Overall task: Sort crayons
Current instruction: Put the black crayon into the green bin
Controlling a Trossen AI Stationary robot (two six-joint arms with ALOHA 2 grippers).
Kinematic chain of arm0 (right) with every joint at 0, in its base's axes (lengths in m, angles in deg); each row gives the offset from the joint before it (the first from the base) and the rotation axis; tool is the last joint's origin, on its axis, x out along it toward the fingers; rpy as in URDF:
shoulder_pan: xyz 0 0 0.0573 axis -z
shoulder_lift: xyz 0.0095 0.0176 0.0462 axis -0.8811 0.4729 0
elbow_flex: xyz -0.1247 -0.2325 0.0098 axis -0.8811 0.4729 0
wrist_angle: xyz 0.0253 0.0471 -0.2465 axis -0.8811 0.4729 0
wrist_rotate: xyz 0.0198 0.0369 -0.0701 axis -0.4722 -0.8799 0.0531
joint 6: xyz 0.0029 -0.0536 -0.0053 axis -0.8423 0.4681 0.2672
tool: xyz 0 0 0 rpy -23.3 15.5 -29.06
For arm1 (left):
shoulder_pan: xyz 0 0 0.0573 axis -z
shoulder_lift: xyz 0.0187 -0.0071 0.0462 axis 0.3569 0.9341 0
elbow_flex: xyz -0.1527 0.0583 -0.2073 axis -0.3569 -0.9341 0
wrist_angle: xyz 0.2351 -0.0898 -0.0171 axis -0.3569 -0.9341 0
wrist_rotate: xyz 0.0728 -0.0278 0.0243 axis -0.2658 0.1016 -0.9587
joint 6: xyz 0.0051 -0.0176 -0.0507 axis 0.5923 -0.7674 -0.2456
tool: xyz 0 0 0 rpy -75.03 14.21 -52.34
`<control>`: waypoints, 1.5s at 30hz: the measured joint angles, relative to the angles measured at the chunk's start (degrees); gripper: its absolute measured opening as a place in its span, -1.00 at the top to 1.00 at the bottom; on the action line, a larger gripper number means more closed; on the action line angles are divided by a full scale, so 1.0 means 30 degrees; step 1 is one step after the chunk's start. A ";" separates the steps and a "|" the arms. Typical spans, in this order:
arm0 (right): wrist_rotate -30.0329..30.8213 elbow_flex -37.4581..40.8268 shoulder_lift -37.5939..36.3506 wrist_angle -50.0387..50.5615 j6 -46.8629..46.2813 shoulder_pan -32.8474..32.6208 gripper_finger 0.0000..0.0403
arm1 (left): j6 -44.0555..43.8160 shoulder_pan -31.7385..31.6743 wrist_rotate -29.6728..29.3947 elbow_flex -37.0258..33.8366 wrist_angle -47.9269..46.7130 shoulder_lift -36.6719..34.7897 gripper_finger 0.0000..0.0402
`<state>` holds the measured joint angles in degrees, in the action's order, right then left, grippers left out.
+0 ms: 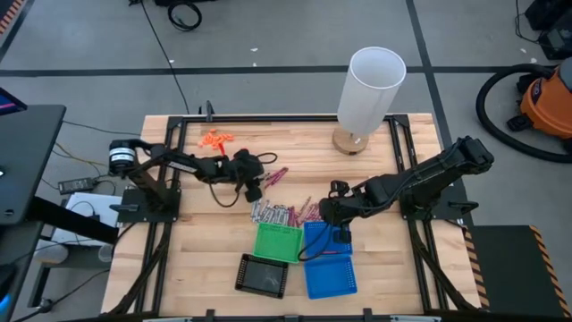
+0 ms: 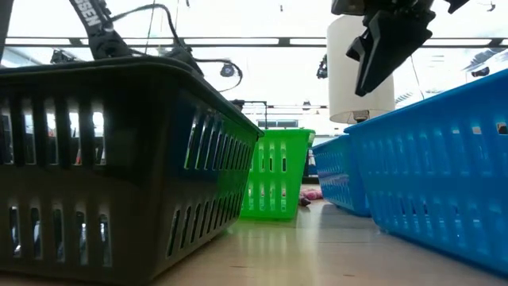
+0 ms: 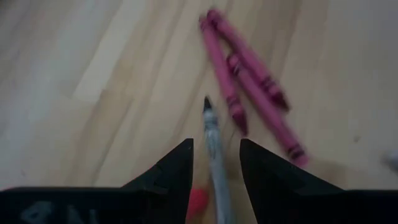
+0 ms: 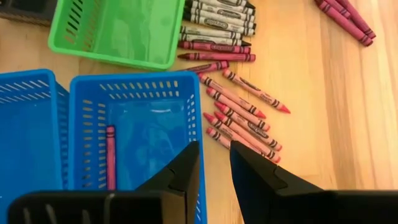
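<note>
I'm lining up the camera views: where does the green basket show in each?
High view: green basket, bottom centre, left of the blue basket.
Low view: centre, behind the black basket.
Left wrist view: not in it.
Right wrist view: top left.
Shared landmark: the blue basket beside it.

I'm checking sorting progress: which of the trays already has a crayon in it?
The blue tray beside the green tray: one dark red crayon lies inside it. The green tray shows none.
</note>
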<state>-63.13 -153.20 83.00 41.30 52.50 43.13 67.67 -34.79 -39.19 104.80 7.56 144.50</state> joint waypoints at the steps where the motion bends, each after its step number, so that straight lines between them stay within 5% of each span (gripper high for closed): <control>1: -0.0014 0.0000 0.0000 -0.0007 0.0000 0.0000 0.52 | 0.0007 -0.0090 0.0008 -0.0018 -0.0064 0.0158 0.30; 10: -0.0021 0.0000 0.0000 -0.0264 -0.0001 0.0000 0.52 | -0.0015 -0.0615 0.1045 0.0069 -0.0089 0.0902 0.32; 21: -0.0138 0.0000 0.0000 -0.0267 -0.0146 0.0000 0.52 | 0.0015 -0.0674 0.1181 0.0040 -0.0374 0.0931 0.94; 34: 0.0778 0.0929 0.0000 -0.0820 -0.0169 -0.0021 0.52 | 0.0522 -0.0352 -0.1133 -0.0108 -0.0429 -0.1731 0.91; 39: 0.0933 0.3189 -0.0206 -0.4017 0.0563 -0.0022 0.52 | 0.1720 0.0081 -0.1323 -0.0098 0.2142 -0.2227 0.91; 45: 0.3441 0.5877 -0.2531 -0.7278 0.1399 -0.0014 0.53 | 0.3133 0.0263 -0.1308 -0.0091 0.5395 -0.2260 0.91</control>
<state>-52.80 -135.57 75.40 19.47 56.69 43.08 77.07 -34.00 -43.11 104.53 23.74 137.72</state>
